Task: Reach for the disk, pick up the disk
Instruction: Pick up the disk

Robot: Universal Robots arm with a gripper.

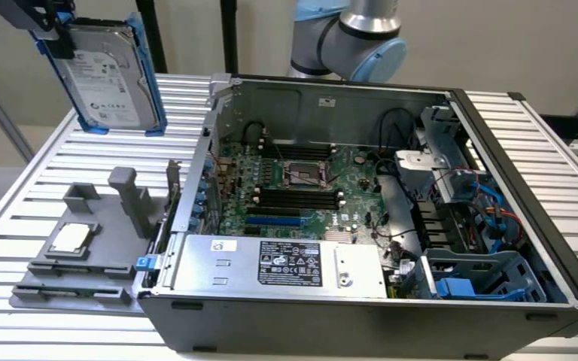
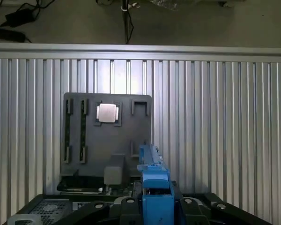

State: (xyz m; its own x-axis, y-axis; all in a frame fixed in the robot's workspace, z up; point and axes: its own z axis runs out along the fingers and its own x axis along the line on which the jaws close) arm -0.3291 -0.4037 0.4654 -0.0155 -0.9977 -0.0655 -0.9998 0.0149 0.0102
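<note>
Disk (image 1: 114,75), upper left of exterior view, clamped in gripper (image 1: 56,37) by its blue-railed edges; likely stiff, dense, shock-sensitive.

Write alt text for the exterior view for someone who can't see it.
The disk hangs roughly upright in the jaws, lifted above the slatted table at the exterior view's left. Below it sits a grey fixture holding a chip; an open computer case stands beside the fixture.
</note>
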